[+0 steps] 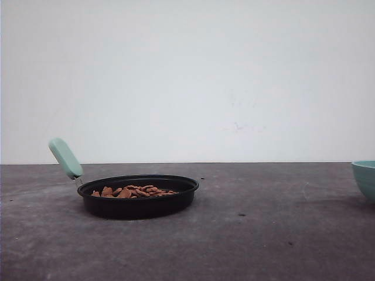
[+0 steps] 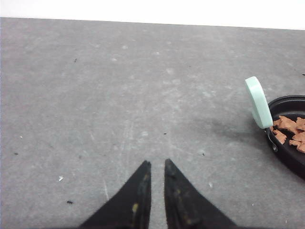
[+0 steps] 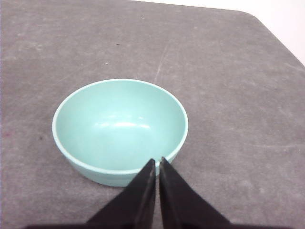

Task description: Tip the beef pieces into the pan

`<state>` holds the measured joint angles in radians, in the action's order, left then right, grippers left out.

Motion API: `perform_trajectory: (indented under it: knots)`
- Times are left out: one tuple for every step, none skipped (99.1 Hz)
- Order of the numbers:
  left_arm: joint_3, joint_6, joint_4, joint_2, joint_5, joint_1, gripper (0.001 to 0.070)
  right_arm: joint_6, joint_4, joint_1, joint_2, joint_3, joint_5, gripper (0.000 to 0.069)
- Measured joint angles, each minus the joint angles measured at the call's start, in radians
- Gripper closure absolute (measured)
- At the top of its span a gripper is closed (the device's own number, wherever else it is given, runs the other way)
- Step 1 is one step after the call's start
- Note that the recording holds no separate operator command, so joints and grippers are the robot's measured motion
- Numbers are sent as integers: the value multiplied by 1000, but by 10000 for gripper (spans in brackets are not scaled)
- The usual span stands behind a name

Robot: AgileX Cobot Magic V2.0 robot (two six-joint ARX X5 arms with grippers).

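Front view: the pan [image 1: 138, 196], black and shallow, is seen standing on the grey table [image 1: 263, 234], its mint-green handle [image 1: 65, 158] raised up and away on the left. The beef pieces [image 1: 133, 191] are heaped inside the pan, spread across its floor below the rim. Well to the right of the pan, at the picture's edge, part of a teal bowl [image 1: 365, 178] is shown.

Left wrist view: the left gripper [image 2: 157, 163] is shown above bare table, well apart from the pan [image 2: 291, 143], of which one edge, the handle [image 2: 259, 102] and a few beef pieces [image 2: 289, 131] are visible. The black fingers are drawn nearly together, a narrow slit being left between the tips; nothing is held or touched.

Right wrist view: the inside of the bowl [image 3: 120, 129], not visible from the front, is revealed here as smooth and without contents. The right gripper [image 3: 157, 161] is seen over the bowl's near rim, its fingers closed almost tip to tip, with nothing gripped; whether the rim is touched cannot be told.
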<state>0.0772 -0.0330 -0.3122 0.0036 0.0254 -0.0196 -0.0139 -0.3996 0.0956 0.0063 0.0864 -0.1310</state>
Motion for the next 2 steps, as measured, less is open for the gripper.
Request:
perform_trajectory:
  knots:
    - [0,0,0,0,0,0,685,0,0,0,0,0,0,681]
    - [0,0,0,0,0,0,685,0,0,0,0,0,0,681]
